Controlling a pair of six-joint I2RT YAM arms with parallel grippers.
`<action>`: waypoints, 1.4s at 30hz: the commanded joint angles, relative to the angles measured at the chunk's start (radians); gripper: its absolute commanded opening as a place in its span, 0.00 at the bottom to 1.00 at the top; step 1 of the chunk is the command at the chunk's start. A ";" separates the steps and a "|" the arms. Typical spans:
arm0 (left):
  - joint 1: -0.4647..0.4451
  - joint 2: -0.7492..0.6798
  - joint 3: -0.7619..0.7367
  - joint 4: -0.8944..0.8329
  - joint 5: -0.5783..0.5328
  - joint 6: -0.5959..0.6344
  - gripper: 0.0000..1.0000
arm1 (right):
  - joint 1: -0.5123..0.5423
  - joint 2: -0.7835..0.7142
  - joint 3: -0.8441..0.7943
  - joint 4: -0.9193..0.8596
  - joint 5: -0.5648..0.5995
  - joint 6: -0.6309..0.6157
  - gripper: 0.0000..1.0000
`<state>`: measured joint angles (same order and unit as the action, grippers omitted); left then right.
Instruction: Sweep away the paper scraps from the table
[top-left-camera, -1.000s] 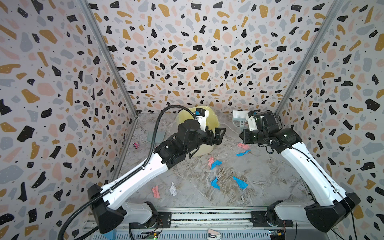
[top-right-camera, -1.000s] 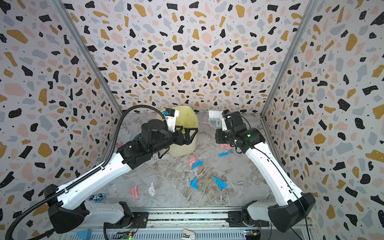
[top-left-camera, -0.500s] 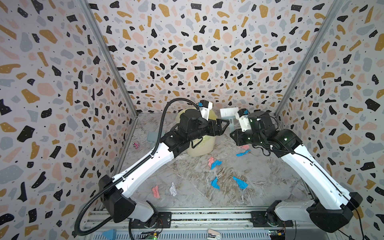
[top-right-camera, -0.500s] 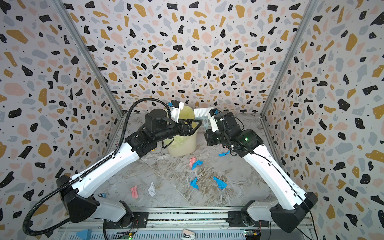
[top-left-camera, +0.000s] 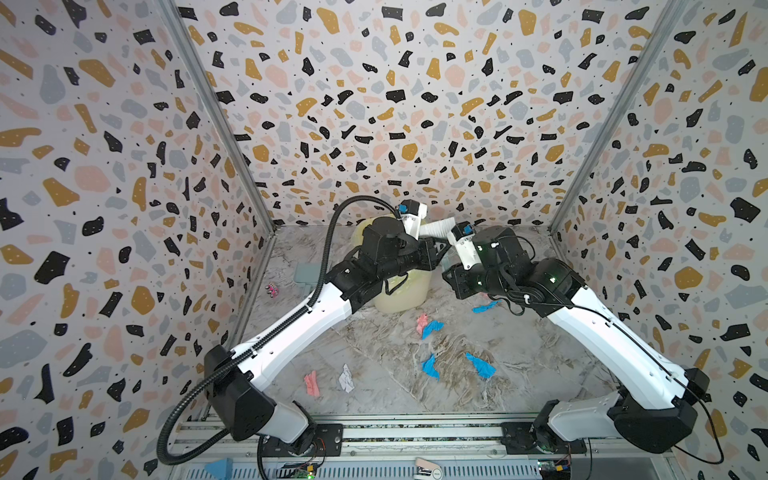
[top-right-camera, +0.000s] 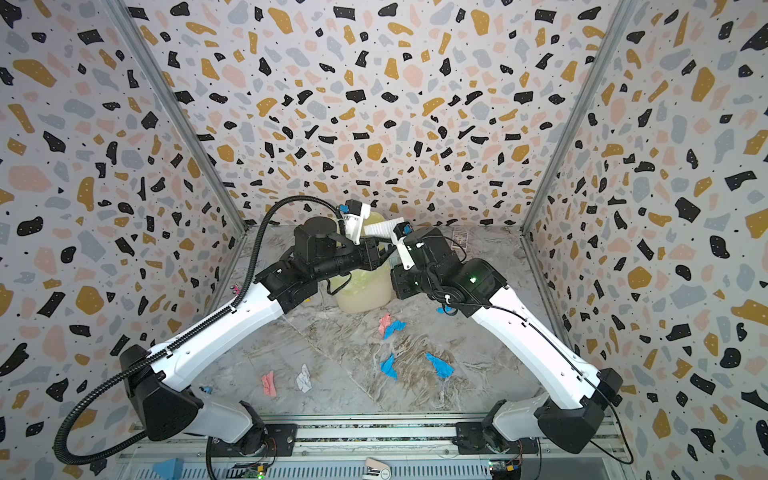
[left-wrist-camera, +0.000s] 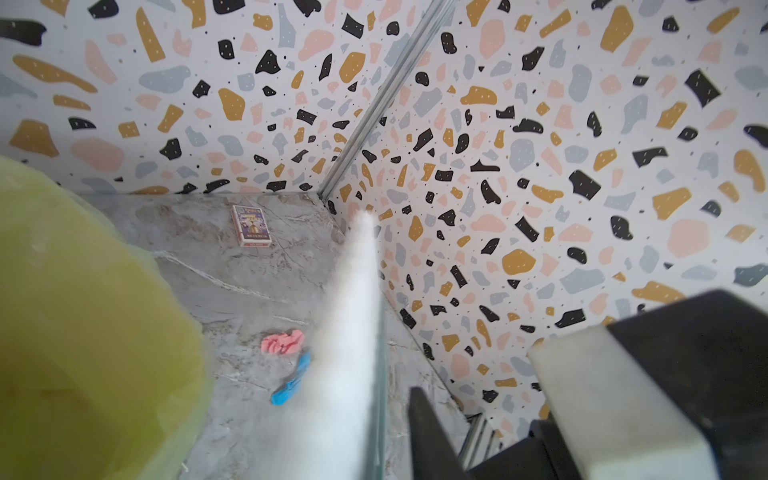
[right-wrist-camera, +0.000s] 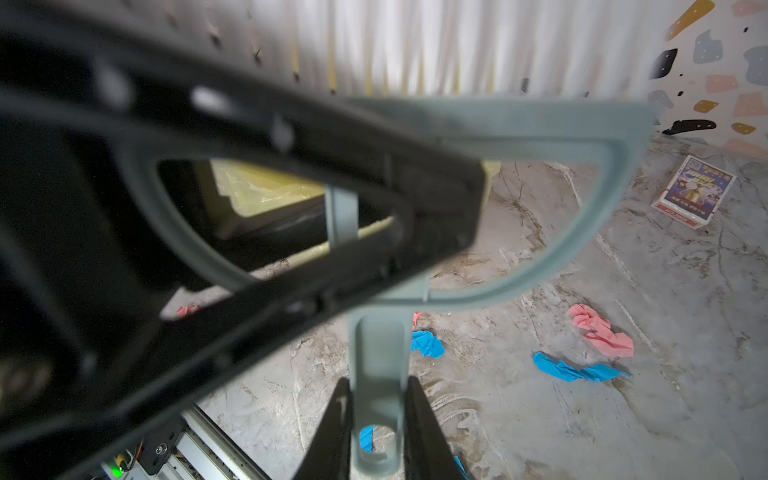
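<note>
The left arm (top-left-camera: 299, 328) starts at the front on the left and stretches toward the back, leaning in to the middle. Its black wrist (top-left-camera: 384, 249) turns sideways, so the left gripper (top-left-camera: 436, 252) points across at the other arm. Its fingers (left-wrist-camera: 428, 440) are not squeezed together. The right arm (top-left-camera: 615, 336) starts on the right and leans in too. The right gripper (right-wrist-camera: 376, 386) pinches the handle of a brush (right-wrist-camera: 540, 120) between its two fingers. The two grippers almost meet near the back.
</note>
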<state>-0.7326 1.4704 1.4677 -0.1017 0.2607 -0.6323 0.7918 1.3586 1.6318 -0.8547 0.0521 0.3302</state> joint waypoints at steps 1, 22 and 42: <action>0.013 -0.019 -0.002 0.083 0.012 -0.018 0.09 | 0.006 -0.016 0.039 -0.011 0.025 -0.013 0.00; 0.038 -0.114 -0.268 0.768 -0.124 -0.341 0.00 | -0.383 -0.360 -0.440 0.838 -0.730 0.389 0.86; -0.028 -0.018 -0.251 0.973 -0.147 -0.426 0.00 | -0.385 -0.329 -0.598 1.269 -0.788 0.655 0.63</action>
<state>-0.7582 1.4544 1.1980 0.7853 0.1211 -1.0515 0.4103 1.0370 1.0401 0.3393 -0.7227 0.9504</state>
